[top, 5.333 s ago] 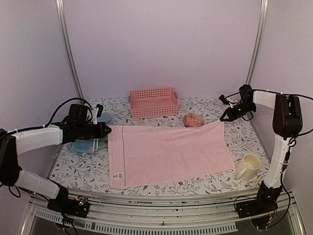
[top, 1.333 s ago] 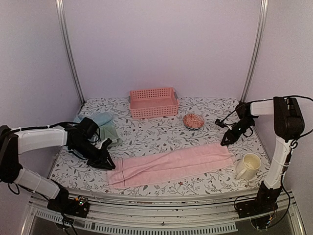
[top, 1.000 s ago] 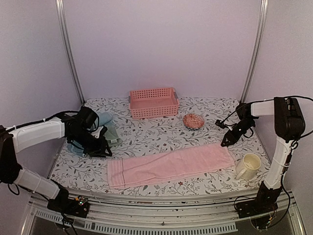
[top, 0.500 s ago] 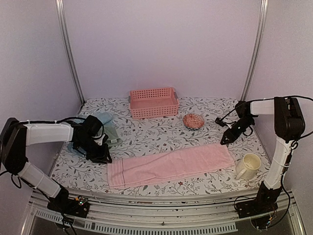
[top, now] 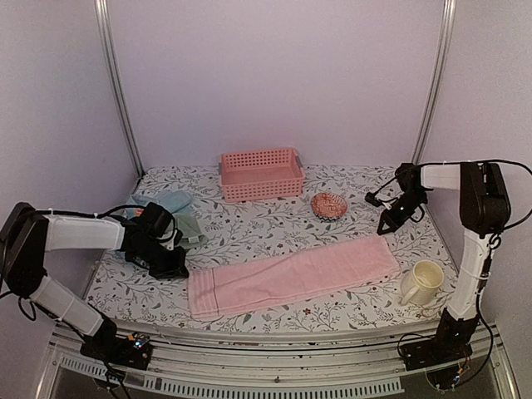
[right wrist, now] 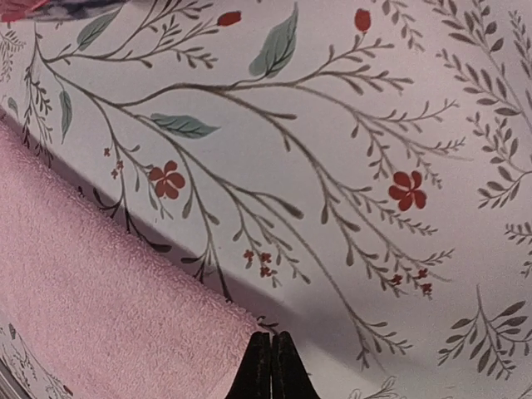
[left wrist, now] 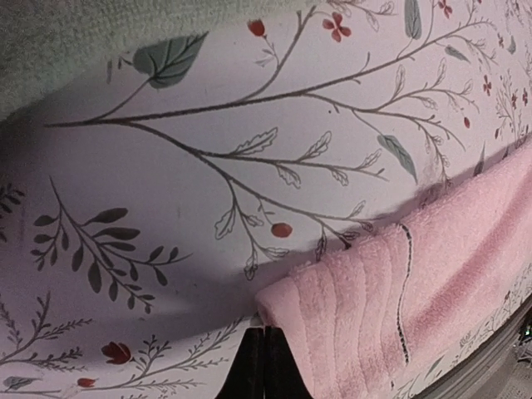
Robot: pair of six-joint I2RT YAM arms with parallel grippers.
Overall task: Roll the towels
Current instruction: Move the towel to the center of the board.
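Note:
The pink towel (top: 291, 276) lies folded into a long strip across the front of the table. My left gripper (top: 180, 268) is shut, its tips touching the strip's far left corner (left wrist: 349, 307); I see no cloth between the fingers. My right gripper (top: 385, 229) is shut, its tips just beside the strip's far right corner (right wrist: 125, 307), which lies flat. A light blue towel (top: 169, 201) and a sage green towel (top: 191, 227) lie at the left behind my left arm. The green one also shows in the left wrist view (left wrist: 75, 33). The spotted blue towel is hidden.
A pink slatted basket (top: 261, 175) stands at the back centre. A small red patterned bowl (top: 329, 204) sits right of centre. A cream mug (top: 421, 283) stands at the front right, near the towel's right end. The table's front edge runs just below the strip.
The pink towel, spread flat at first, was folded in half into a strip. Both grippers then let go and came back to its far corners. The strip's right end has shifted slightly away.

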